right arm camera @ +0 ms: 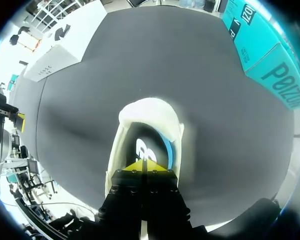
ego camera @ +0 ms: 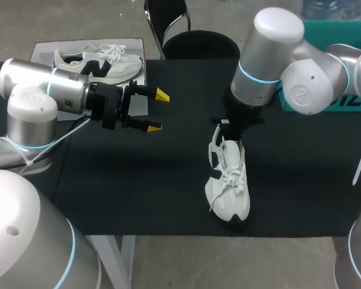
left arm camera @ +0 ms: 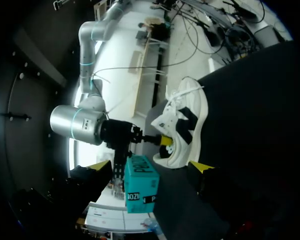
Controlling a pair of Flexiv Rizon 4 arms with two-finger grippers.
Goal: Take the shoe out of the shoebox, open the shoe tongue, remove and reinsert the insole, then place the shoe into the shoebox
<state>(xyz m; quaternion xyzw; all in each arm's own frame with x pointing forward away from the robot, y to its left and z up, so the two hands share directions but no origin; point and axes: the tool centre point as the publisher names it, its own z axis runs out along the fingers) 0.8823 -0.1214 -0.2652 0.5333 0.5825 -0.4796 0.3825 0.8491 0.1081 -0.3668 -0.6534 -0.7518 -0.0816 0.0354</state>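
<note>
Right wrist view: the right gripper (right arm camera: pixel 145 166) hangs over the white shoe (right arm camera: pixel 150 110), its yellow tips pressed together at the near rim of the shoe's opening. Whether they pinch any part of the shoe cannot be told. A dark insole with a white logo and a blue strip along one side shows inside the opening, just ahead of the tips.

From the head view, the shoe stands upright on its sole on the black table (ego camera: pixel 168 180), right of the middle. Its toe points toward the near edge, and its heel end sits under the right arm (ego camera: pixel 276 54), which comes down from the far right. The teal shoebox (ego camera: pixel 343 72) sits behind that arm at the table's far right, well apart from the shoe.

The left gripper (ego camera: pixel 158 111) hovers above the table left of the middle, with its fingers spread wide, nothing between them, and its tips turned toward the shoe. A second shoe (ego camera: pixel 99 60) lies on its side on a white box (ego camera: pixel 47 48) at the far left corner.
</note>
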